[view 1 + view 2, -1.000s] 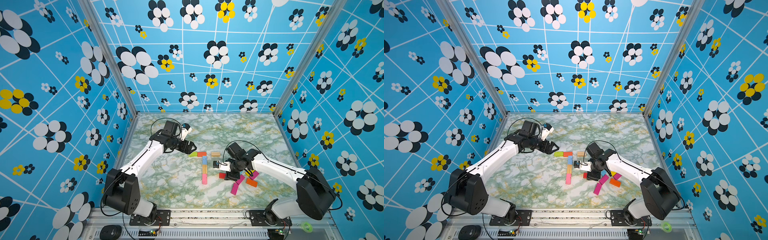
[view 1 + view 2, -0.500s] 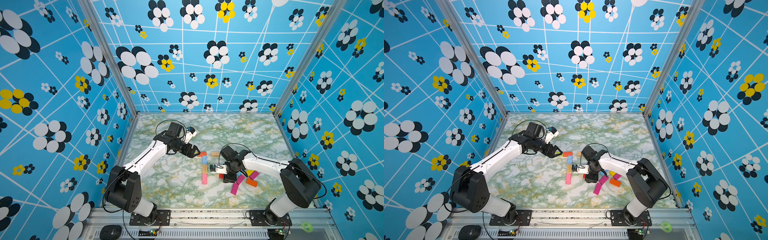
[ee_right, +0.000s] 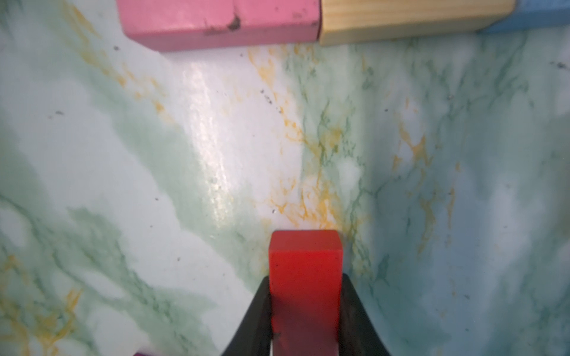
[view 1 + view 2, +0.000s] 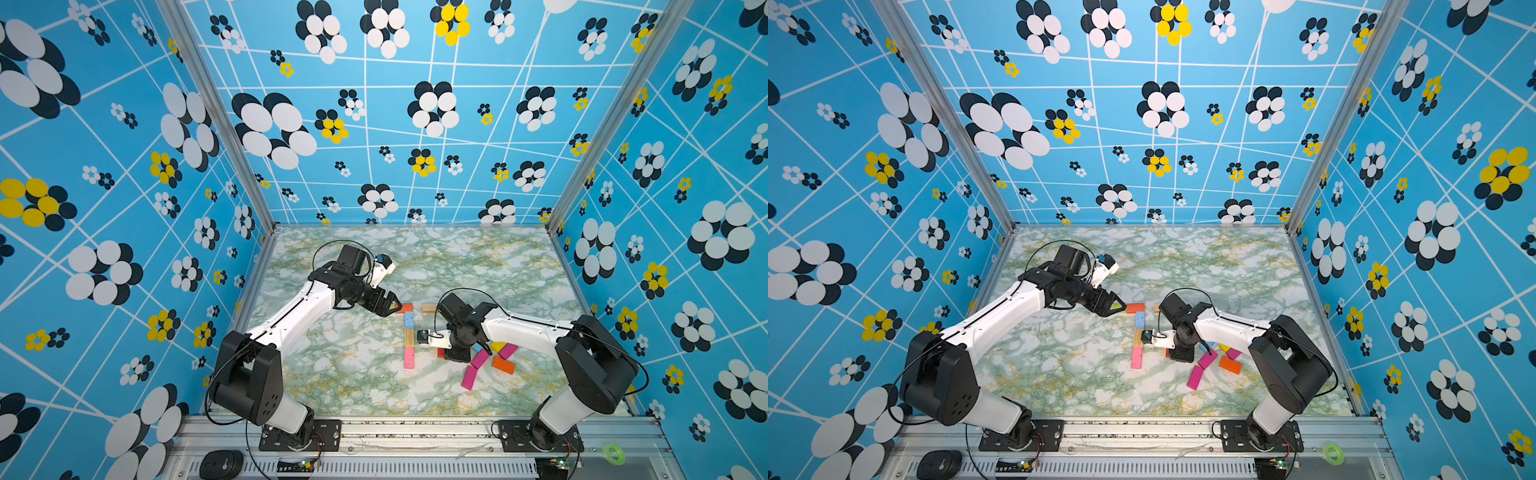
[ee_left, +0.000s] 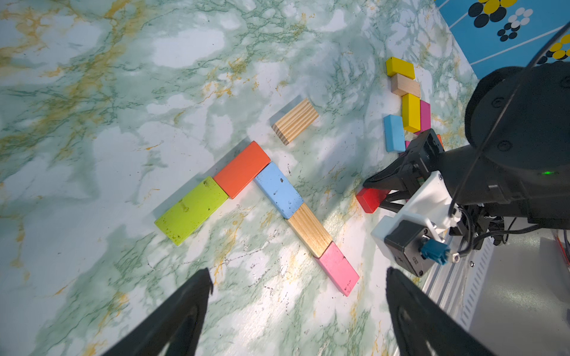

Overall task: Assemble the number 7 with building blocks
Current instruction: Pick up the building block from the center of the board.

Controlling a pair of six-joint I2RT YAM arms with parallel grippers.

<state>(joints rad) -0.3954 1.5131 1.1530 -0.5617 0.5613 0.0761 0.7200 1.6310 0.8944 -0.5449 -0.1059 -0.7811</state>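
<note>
Five blocks (image 5: 242, 169) form a 7 (image 5: 279, 189) on the worktop (image 5: 123, 123); the right pincer (image 3: 305, 286) grips a red block (image 3: 305, 255) beside its stem (image 5: 310, 229), the left pincer (image 5: 297, 272) hangs open. A careless swing could knock the stem crooked.

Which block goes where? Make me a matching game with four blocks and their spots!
Blocks:
1. green block
2. pink block
3. red block
4. loose striped block

Spots:
A. pinched in the right gripper
B. end to end with the orange block
C. alone, touching no other block
D. end of the stem, against the wooden block

Pairs: 1-B, 2-D, 3-A, 4-C
</note>
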